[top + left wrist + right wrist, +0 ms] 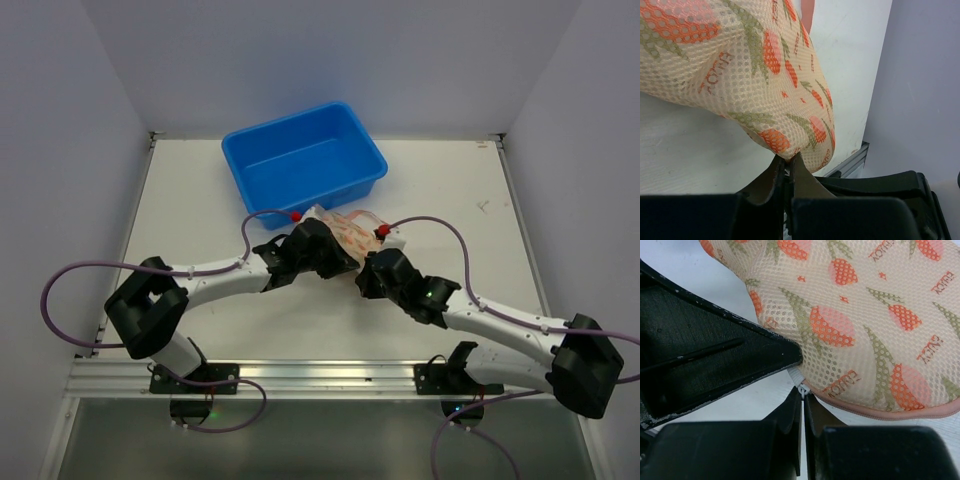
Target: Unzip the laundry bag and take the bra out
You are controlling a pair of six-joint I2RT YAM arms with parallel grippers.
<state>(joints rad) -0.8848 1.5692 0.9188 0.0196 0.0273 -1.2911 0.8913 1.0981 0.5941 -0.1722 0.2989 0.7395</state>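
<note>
The laundry bag (pixel 350 232), cream mesh with orange-pink flowers and pink zipper edging, is held up off the table at its near end between the two grippers, in front of the blue bin. My left gripper (pixel 322 250) is shut on a pinch of the bag's fabric (pixel 788 156) at its rounded end. My right gripper (pixel 372 268) is shut on the small white zipper pull (pixel 802 390) at the bag's pink seam (pixel 880 412). The bag (pixel 865 315) looks closed. The bra is hidden from view.
A blue bin (pixel 303 162) stands empty just behind the bag. The left gripper's black body (pixel 705 355) shows close beside the right gripper. A metal rail (pixel 300 375) runs along the table's near edge. Walls close in on both sides.
</note>
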